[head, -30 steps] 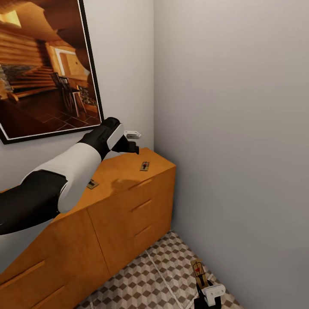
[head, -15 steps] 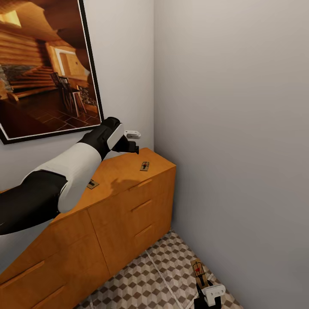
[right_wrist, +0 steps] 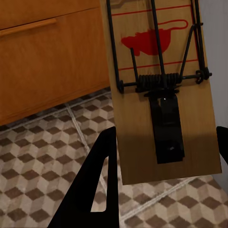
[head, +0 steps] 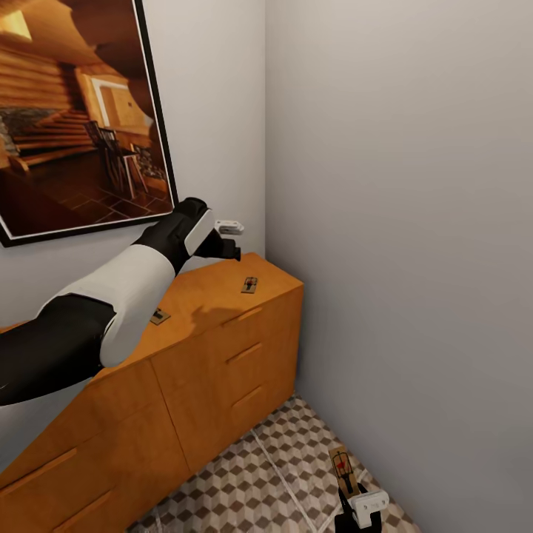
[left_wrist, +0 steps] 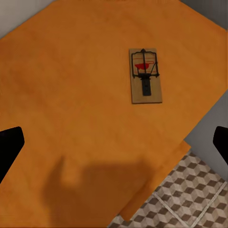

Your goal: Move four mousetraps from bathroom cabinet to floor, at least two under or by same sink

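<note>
Left fingers (head: pixel 228 238), risen slightly since the earlier frame, hover spread wide above a mousetrap (left_wrist: pixel 145 75) on the cabinet (head: pixel 215 348), poised to descend, while the right fingers (head: pixel 355 500) clamp a second mousetrap (right_wrist: pixel 159 90) over the bathroom floor (head: pixel 281 474).

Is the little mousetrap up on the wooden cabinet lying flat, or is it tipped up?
Lying flat. The mousetrap rests face-up on the cabinet top, wire and red mark upward, with the left gripper hovering above, not touching it.

You're looking into a corner of plain grey walls (head: pixel 400 185), with a big black-framed picture (head: pixel 74 118) of a log-cabin interior hanging on the left wall, and soft, even lighting all over.
</note>
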{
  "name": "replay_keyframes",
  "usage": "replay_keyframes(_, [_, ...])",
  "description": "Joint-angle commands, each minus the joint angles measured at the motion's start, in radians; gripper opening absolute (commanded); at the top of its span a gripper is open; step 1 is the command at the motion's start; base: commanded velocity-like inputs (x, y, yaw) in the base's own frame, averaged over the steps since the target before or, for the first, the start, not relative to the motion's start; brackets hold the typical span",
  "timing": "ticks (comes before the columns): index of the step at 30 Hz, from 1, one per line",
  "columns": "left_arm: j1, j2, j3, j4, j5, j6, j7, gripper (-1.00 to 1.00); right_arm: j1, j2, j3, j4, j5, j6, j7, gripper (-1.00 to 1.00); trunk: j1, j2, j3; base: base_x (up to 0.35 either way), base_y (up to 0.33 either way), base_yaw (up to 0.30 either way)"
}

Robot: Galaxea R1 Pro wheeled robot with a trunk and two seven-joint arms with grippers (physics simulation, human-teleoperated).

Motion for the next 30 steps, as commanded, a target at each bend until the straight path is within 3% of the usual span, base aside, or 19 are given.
replay_keyframes(1, [-0.001, 0.0, -0.007, -0.002, 0.011, 0.003, 0.008, 1.0, -0.001, 0.0, 0.006, 0.001, -0.004, -0.003, 0.0, -1.0, 0.0, -0.001, -0.002, 0.0, 0.0, 0.0])
replay_keyframes(30, [-0.001, -0.016, -0.011, -0.001, 0.012, 0.005, 0.005, 1.0, -0.001, 0.0, 0.006, 0.001, -0.004, -0.003, 0.0, -1.0, 0.0, -0.001, -0.003, 0.0, 0.0, 0.0])
